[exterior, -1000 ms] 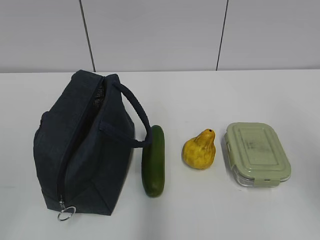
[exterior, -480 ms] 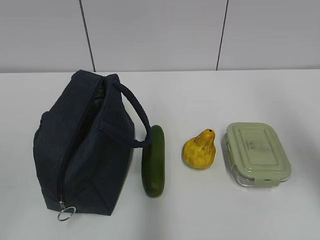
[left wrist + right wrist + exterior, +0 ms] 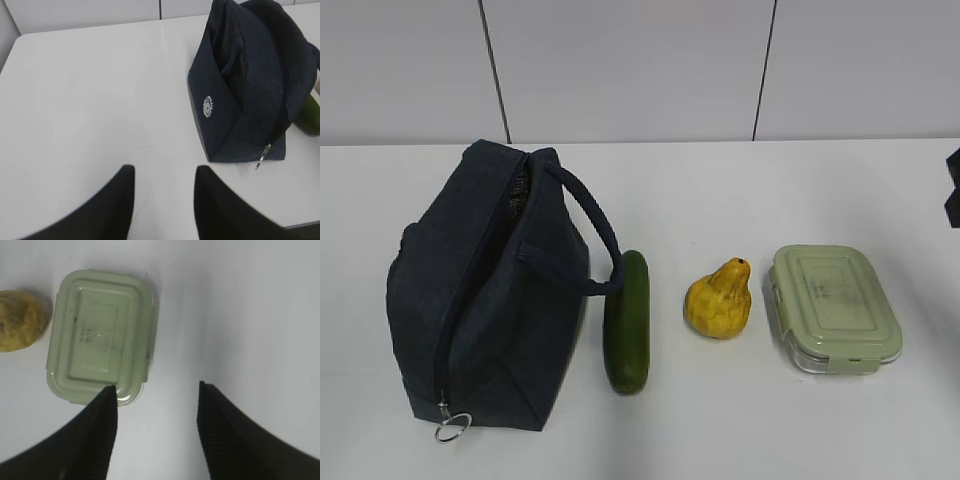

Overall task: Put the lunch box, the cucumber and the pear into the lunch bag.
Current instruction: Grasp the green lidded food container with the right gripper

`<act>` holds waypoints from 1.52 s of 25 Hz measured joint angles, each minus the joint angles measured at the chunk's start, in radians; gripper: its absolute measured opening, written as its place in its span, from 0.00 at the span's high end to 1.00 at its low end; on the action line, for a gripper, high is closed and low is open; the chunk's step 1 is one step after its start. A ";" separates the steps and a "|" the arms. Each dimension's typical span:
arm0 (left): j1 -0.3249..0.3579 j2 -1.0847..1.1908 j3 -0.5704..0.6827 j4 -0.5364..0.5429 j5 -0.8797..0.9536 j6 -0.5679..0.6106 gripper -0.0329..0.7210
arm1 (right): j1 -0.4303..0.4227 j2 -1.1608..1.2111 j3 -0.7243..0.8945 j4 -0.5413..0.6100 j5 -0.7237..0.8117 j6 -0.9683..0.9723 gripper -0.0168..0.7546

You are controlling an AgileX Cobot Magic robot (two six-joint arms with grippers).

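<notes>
The left gripper (image 3: 164,172) is showing two broad, matte black fingers (image 3: 112,210), smooth-surfaced and tapering to rounded tips. The right gripper (image 3: 157,390) is showing the same black, tapering fingers (image 3: 227,435), their surfaces carrying a fine ribbed texture. In the exterior view, a small black angular piece of the right arm (image 3: 953,187) is showing at the frame's edge.

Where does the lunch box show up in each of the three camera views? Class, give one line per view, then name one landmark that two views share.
Exterior view: the lunch box sits at the right, on the table, right of the pear.
Left wrist view: not in it; only the lunch bag and a cucumber tip show.
Right wrist view: upper left, lid facing the camera.
Shared landmark: the pear, beside the lunch box in the exterior and right wrist views.
</notes>
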 joint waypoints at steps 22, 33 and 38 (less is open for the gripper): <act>0.000 0.000 0.000 0.000 0.000 0.000 0.64 | -0.278 0.274 -0.002 0.580 0.038 -0.493 0.45; 0.000 0.000 0.000 0.000 0.000 0.000 0.64 | -0.334 0.433 -0.145 0.662 0.185 -0.684 0.44; 0.000 0.000 0.000 0.000 0.000 0.000 0.64 | -0.336 0.456 -0.201 0.600 0.203 -0.648 0.39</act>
